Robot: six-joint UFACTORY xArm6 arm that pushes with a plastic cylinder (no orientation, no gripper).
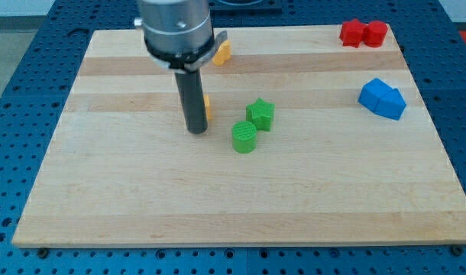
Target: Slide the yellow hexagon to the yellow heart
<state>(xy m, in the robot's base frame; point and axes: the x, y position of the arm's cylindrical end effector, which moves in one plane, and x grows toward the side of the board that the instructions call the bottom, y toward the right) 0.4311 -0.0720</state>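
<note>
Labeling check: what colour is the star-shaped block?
Green star, clearest in the camera view.

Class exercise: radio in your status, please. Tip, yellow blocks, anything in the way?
My tip down, hiding most of one yellow block. Second yellow block toward view's top, apart. Shapes unclear. Nothing between them.

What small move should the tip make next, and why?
Probably a short push toward the view's top. My tip stands right in front of a yellow block, mostly hidden behind the rod. The other yellow block lies near the top edge, slightly to the view's right. Which is the hexagon cannot be told.
</note>
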